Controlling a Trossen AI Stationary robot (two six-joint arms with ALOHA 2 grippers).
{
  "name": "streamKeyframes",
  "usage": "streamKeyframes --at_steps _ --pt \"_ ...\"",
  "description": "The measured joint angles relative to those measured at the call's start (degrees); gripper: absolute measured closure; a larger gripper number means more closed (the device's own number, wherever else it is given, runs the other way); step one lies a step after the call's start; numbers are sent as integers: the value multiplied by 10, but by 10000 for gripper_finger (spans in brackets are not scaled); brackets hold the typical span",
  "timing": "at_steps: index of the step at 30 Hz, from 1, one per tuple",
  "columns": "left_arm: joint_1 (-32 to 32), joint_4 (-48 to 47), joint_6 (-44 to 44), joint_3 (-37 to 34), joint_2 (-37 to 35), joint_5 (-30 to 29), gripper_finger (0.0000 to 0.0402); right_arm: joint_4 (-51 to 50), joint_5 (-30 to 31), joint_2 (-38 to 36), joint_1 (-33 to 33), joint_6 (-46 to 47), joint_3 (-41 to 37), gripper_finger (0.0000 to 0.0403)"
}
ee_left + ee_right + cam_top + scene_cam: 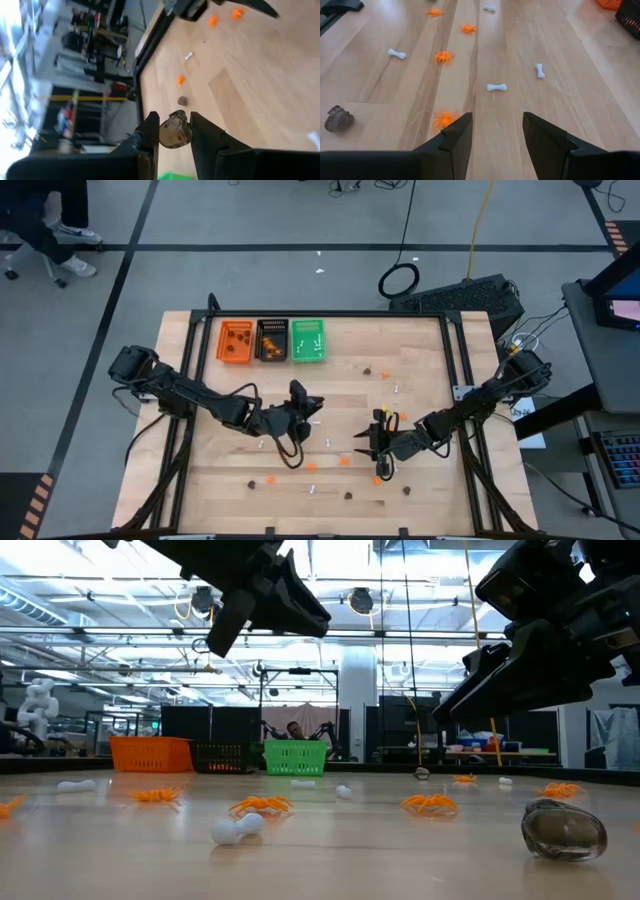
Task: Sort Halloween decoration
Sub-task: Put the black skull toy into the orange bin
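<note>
The Halloween decoration lies scattered over the wooden table (430, 360): orange spiders (443, 57), white bones (496, 87) and dark brown blobs (563, 830). My left gripper (173, 119), near the table's middle (302, 402), is raised well above the table and shut on one dark brown blob (175, 134). My right gripper (495, 131) hovers open right of the middle (375, 440), with nothing between its fingers. An orange spider (445, 119) lies just ahead of one finger. My left gripper pinches the dark brown blob by its two opposite sides (163, 135) between its two fingers (151, 125), close to their free ends. The blob is lifted clear of the table.
Three small trays stand in a row at the table's far left: orange (236, 341), black (272, 340) and green (308, 340), each holding some trinkets. More trinkets lie along the near edge (312, 489). A black frame (455, 350) borders the table.
</note>
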Motion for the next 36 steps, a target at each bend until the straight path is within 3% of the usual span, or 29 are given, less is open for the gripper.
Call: streamKeyframes --at_steps 6,19,27,32,36 --pt "-10 -1 114 0 1 0 329 0 0 0 0 0 0 241" --pt "-10 -1 107 0 1 1 329 0 0 0 0 0 0 241" --pt "-10 -3 -78 0 1 1 329 0 0 0 0 0 0 241" --pt "-10 -14 -264 0 -1 -4 329 0 0 0 0 0 0 241" --pt "-10 -69 -314 0 -16 -4 329 0 0 0 0 0 0 241"
